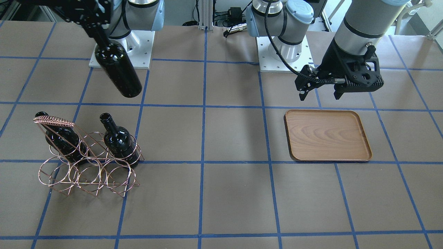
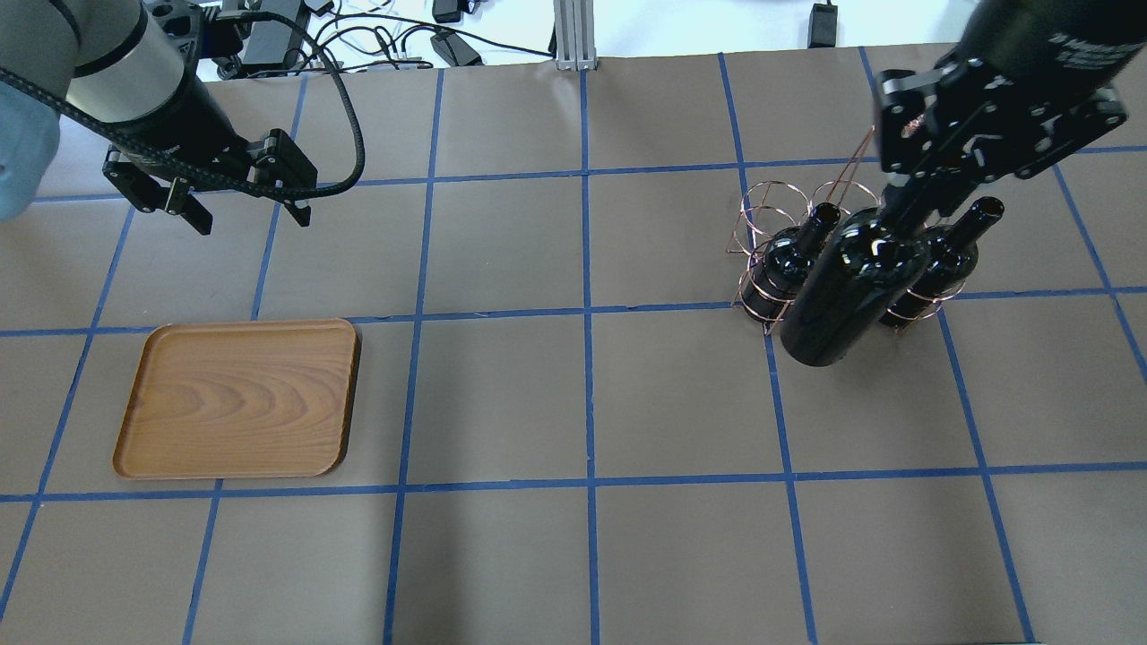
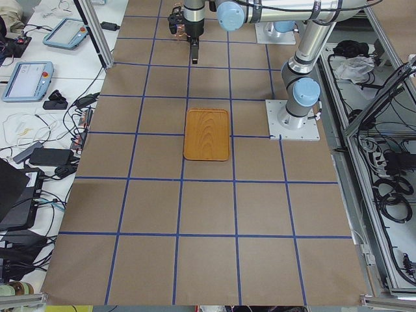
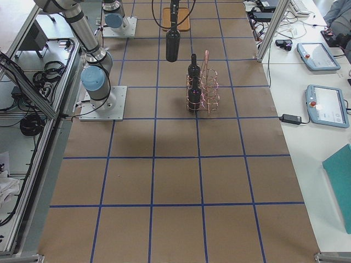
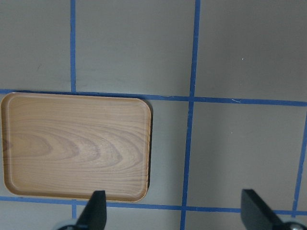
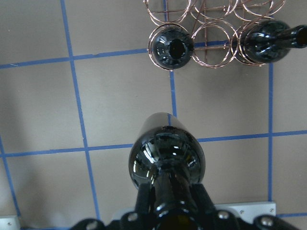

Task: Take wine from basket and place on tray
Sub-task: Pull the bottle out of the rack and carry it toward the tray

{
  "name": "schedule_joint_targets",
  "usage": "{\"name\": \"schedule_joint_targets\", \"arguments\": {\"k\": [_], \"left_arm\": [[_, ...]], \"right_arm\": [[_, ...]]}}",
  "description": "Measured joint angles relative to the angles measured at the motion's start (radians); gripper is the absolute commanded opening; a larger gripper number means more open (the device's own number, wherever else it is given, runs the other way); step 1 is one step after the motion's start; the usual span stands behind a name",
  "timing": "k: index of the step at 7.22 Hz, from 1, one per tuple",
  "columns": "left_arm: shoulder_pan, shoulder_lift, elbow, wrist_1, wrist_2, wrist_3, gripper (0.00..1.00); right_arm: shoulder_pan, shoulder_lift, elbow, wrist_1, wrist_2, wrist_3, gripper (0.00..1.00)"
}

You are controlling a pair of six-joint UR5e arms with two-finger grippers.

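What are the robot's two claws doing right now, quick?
Left gripper: open, holding nothing.
Right gripper: shut on the neck of a wine bottle, held in the air.

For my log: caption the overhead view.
Right gripper holds near-black glass bottle aloft beside copper wire rack; brown wooden tray bare.
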Motion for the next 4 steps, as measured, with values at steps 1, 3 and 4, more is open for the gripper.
{"name": "schedule_joint_targets", "arguments": {"k": [1, 3, 4], "left_arm": [[0.001, 0.000, 0.000, 0.000, 0.001, 0.000, 1.00], [0.002, 0.000, 0.000, 0.000, 0.001, 0.000, 1.00], [0.002, 0.000, 0.000, 0.000, 0.000, 0.000, 1.00]], "right_arm": [[0.105, 0.019, 0.032, -0.083, 0.001, 0.128, 0.15], [0.318, 0.128, 0.087, -0.300, -0.021, 0.367, 0.15], [0.398, 0.202, 0.096, -0.394, -0.047, 0.464, 0.15]]}}
